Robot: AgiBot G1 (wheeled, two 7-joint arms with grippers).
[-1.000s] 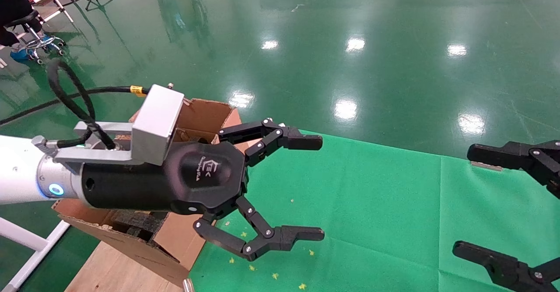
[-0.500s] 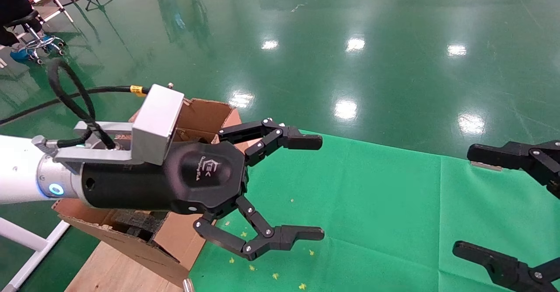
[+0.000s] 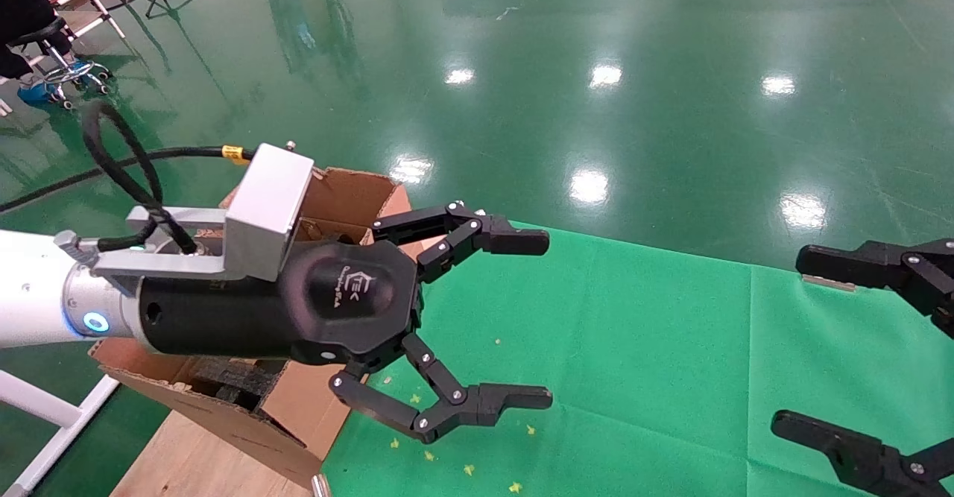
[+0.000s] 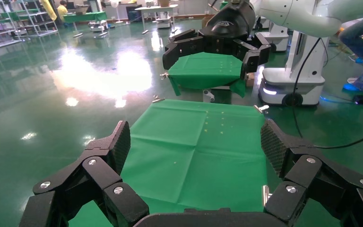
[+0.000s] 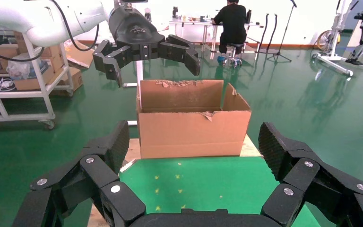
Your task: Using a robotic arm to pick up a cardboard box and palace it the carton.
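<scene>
the left gripper [image 3: 522, 318] is hovering with fingers spread wide, empty, just beside the carton [image 3: 328, 206] at the bench's [image 3: 633, 348] left end. the right gripper [image 3: 842, 340] is waiting, fingers spread, at the right edge.

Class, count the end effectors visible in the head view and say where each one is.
2. The left end effector hangs open over the green cloth beside the carton; the right end effector is open at the cloth's right edge.
</scene>
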